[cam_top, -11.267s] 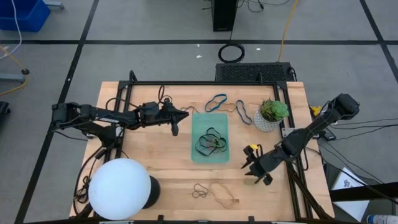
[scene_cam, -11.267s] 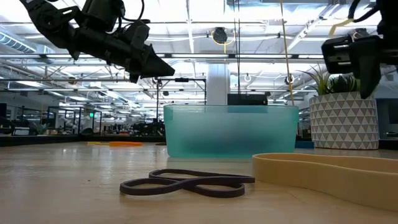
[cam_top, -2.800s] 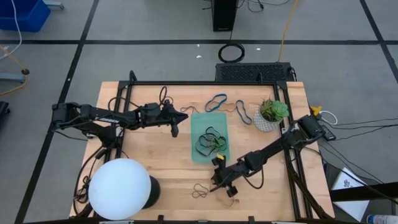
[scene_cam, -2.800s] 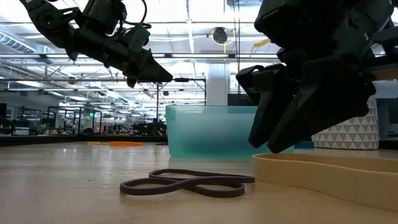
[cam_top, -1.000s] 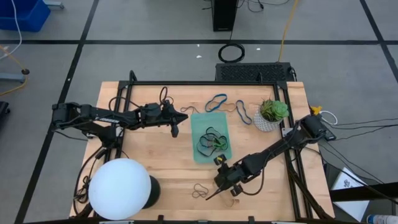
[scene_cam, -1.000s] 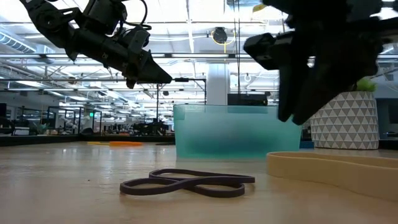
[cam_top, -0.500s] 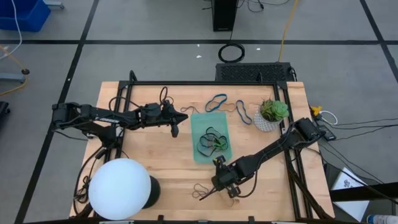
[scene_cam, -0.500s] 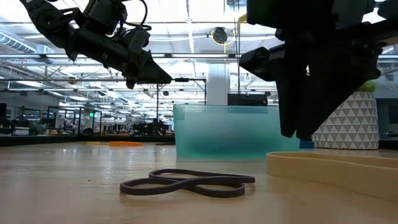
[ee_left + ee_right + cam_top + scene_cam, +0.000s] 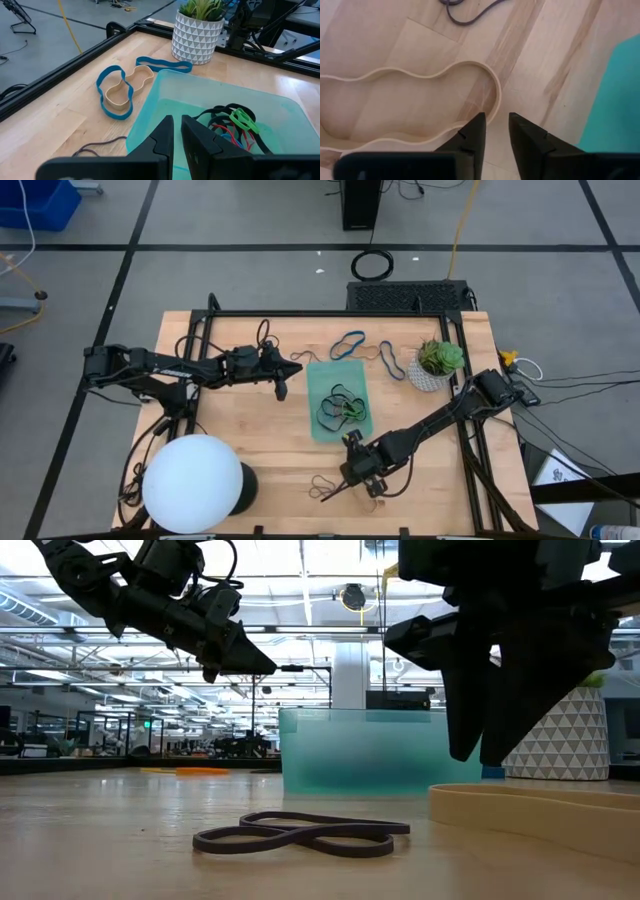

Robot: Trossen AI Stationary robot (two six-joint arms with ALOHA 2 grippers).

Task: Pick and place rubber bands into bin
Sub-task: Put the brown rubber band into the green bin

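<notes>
Overhead looks down; low level, near; both share bin (image 9: 338, 400).

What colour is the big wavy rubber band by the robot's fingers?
Tan. The wavy rubber band shows best in the right wrist view.

Pale, smooth wooden table (image 9: 250, 430); translucent glossy teal plastic bin (image 9: 200, 95); matt rubber bands (image 9: 300, 833); matt black hands.
</notes>
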